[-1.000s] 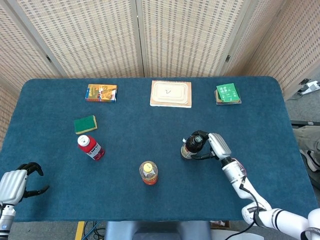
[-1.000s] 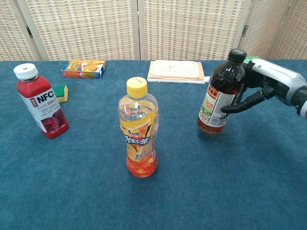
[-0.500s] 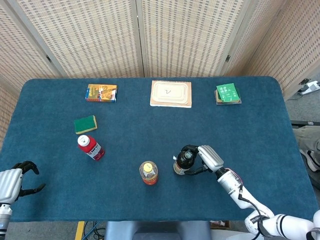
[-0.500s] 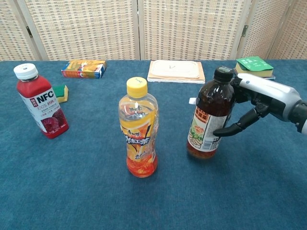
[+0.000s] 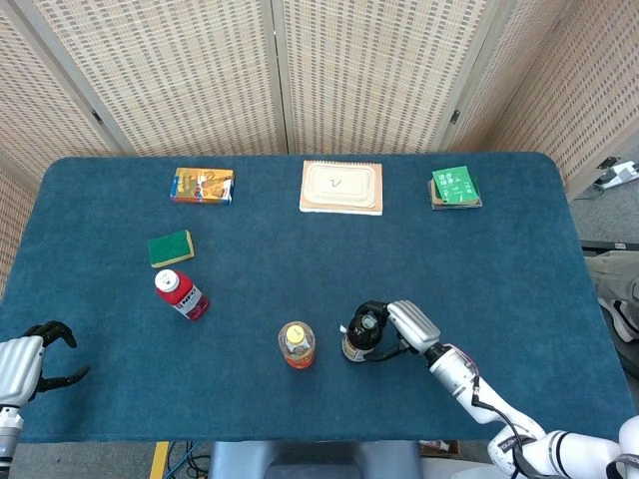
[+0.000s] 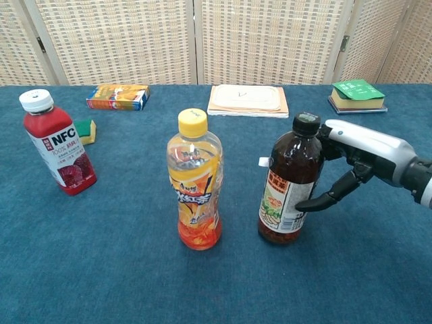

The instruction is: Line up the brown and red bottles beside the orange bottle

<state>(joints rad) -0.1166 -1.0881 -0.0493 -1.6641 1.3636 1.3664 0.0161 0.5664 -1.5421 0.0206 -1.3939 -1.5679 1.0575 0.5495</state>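
Chest view: right hand (image 6: 358, 158) moved brown bottle (image 6: 289, 182) nearer orange bottle (image 6: 195, 182).

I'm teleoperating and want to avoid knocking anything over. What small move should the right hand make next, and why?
Probably open the right hand and back it away: the brown bottle it grips stands upright on the table, beside the orange bottle with a small gap. The red bottle is untouched.
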